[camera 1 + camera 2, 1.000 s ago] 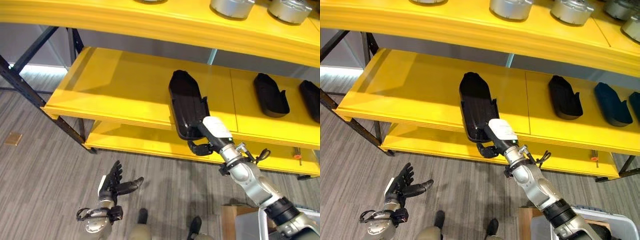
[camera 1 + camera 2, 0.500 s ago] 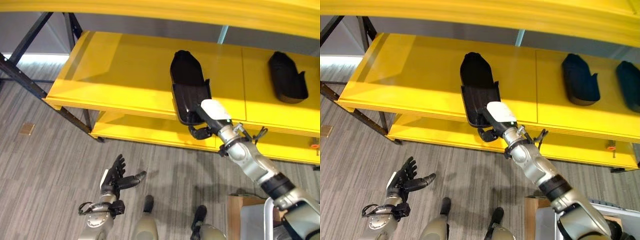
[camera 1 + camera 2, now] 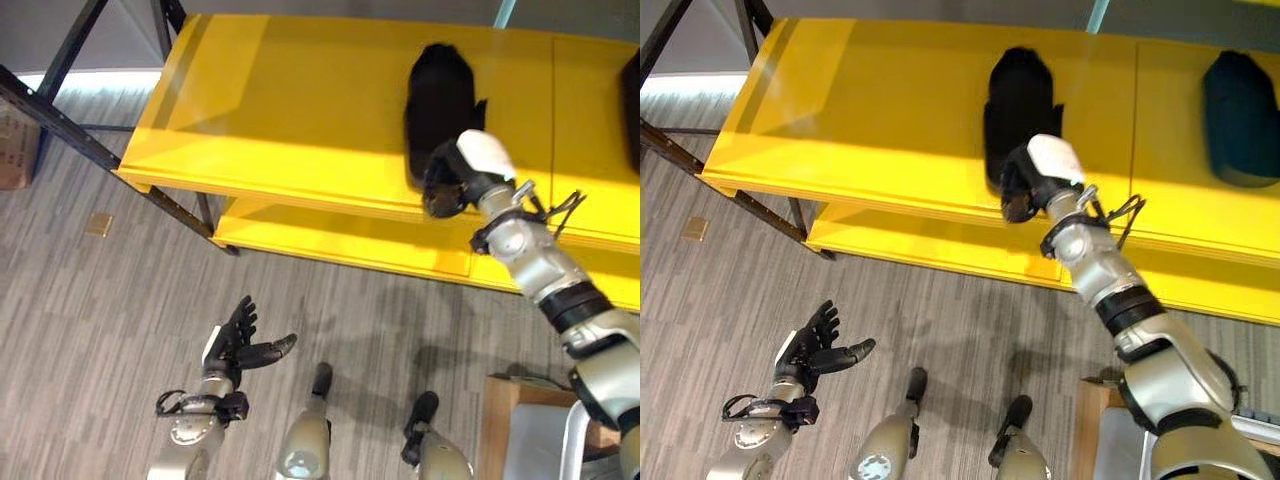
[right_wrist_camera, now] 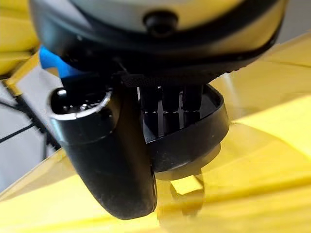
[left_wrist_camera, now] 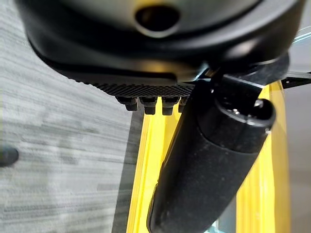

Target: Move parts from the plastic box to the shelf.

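While left hand (image 3: 238,345) hangs low over floor, fingers spread, empty, right arm reaches forward, right hand (image 3: 1032,180) clasping near end of black part (image 3: 1018,110) just above yellow shelf (image 3: 870,110).

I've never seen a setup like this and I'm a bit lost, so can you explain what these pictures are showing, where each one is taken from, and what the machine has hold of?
This is a humanoid robot with two silver-grey arms, each ending in a dark robot hand. Two pictures come from a stereo camera on its head, looking down; they show the same scene from slightly different spots. The other two come from cameras on its wrists, looking along each hand from very close.

In front of it stands a yellow shelf over a grey striped floor. The right robot hand reaches to the shelf's front edge, its fingers curled round the near end of a black moulded part held just above the shelf. The right wrist view shows that part's edge past the fingers. Another dark part lies further right on the shelf. The left robot hand hangs low over the floor, fingers relaxed, holding nothing.
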You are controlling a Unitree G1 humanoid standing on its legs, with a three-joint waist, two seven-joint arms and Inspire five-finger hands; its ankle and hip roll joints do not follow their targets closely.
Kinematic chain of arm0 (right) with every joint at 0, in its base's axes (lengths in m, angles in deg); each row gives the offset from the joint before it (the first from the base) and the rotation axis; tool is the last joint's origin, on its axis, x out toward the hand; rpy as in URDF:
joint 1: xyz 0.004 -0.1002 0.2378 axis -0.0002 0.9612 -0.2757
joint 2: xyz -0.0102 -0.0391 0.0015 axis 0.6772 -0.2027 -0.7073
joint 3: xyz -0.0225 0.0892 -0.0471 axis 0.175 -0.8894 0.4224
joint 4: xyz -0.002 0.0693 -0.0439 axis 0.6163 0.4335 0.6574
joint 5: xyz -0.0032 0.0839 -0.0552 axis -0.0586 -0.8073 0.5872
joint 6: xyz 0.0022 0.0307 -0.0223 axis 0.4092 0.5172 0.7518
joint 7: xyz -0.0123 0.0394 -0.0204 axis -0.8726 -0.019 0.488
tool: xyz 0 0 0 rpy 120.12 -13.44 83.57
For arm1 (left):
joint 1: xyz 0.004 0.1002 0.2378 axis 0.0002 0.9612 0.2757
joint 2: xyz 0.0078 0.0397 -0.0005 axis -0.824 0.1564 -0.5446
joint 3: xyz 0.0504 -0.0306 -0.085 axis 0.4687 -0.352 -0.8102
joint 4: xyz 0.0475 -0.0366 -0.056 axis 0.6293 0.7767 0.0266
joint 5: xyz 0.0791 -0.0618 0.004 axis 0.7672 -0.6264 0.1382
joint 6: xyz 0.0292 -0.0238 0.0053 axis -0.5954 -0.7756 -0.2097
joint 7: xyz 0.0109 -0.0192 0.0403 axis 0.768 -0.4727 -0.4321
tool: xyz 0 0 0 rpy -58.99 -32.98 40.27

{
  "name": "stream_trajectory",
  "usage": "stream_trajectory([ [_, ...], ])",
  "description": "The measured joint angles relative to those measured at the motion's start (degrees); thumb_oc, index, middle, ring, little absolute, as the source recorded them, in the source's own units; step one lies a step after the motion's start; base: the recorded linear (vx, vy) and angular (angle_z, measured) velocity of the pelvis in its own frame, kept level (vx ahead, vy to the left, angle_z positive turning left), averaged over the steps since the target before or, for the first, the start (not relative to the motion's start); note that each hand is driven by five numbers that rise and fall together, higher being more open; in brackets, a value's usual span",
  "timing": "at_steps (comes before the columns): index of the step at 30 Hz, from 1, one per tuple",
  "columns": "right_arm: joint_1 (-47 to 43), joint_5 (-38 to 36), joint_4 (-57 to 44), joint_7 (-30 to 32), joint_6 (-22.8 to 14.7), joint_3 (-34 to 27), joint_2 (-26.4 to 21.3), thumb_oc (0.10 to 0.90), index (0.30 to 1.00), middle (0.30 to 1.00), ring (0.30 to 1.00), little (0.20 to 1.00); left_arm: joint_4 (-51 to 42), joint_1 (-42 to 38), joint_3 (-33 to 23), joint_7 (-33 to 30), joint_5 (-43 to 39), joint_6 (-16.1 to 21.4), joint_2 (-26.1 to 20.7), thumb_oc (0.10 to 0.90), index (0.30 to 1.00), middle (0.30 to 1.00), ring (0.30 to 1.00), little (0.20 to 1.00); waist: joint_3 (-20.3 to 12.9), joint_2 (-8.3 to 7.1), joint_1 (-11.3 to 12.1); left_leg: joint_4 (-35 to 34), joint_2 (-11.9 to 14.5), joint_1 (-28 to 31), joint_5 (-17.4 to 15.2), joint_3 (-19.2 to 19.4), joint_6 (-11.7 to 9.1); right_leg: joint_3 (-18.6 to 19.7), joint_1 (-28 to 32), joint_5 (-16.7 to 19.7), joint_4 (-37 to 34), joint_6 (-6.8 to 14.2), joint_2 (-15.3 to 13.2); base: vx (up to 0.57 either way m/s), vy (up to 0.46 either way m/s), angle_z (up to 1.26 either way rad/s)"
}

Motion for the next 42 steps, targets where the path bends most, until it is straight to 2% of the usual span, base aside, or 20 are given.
stream_trajectory([
  [6,-5.4,-3.0,4.3,1.1,0.1,0.2,-1.7,0.4,0.3,0.3,0.3,0.3,0.0,-1.1,0.3,0.3,0.0,0.1,0.0,0.9,1.0,1.0,1.0,1.0,0.5,0.02,0.0,-0.1,-0.7,-0.8,0.1,-0.4,0.0,-0.3,-1.0,-0.8,1.3,0.3,-0.8,0.0,0.005,0.05],
  [7,-7.0,-4.2,7.3,1.2,-0.7,1.2,-1.8,0.4,0.3,0.3,0.3,0.3,0.0,-1.8,0.5,0.5,0.0,0.1,-0.2,0.9,1.0,1.0,1.0,1.0,0.6,0.0,0.2,-0.1,-0.7,-0.8,0.1,-0.5,0.0,-0.3,-1.1,-1.0,1.6,0.4,-0.9,0.0,0.003,0.05],
  [15,-11.1,-6.1,17.3,1.2,-0.5,3.4,-2.4,0.4,0.3,0.3,0.3,0.3,-0.1,-2.6,1.7,1.0,-1.8,1.0,-0.3,0.9,1.0,1.0,1.0,1.0,0.9,0.1,1.3,-0.1,-1.0,-1.7,0.2,-1.2,0.1,-0.7,-2.1,-1.4,2.6,0.4,-1.3,0.0,-0.003,0.03],
  [22,-12.6,-6.1,19.4,1.2,-0.7,3.6,-2.9,0.4,0.3,0.3,0.3,0.3,-0.2,-3.2,1.9,1.0,-2.1,1.1,-0.4,0.9,1.0,1.0,1.0,1.0,0.9,0.12,1.3,0.1,-1.6,-2.6,0.5,-1.8,0.3,-0.9,-3.1,-2.1,4.0,0.7,-2.1,0.0,-0.001,0.05],
  [30,-15.5,-4.9,19.4,0.2,-1.3,9.3,-4.4,0.4,0.3,0.3,0.3,0.3,-0.2,-3.6,1.9,1.0,-2.1,1.2,-0.8,0.9,1.0,1.0,1.0,1.0,1.1,0.29,1.5,0.1,-1.7,-3.5,0.9,-2.2,0.3,-1.0,-4.6,-2.7,5.7,0.5,-2.5,0.0,0.0,0.0],
  [42,-15.9,-3.0,19.2,-0.6,-1.9,9.7,-4.3,0.4,0.3,0.3,0.3,0.3,-0.2,-3.8,1.9,1.0,-2.2,1.3,-0.8,0.9,1.0,1.0,1.0,1.0,1.1,0.37,1.5,0.4,-1.8,-4.1,1.1,-2.6,0.2,-1.2,-5.0,-2.8,6.2,0.5,-2.6,0.0,0.001,0.01],
])
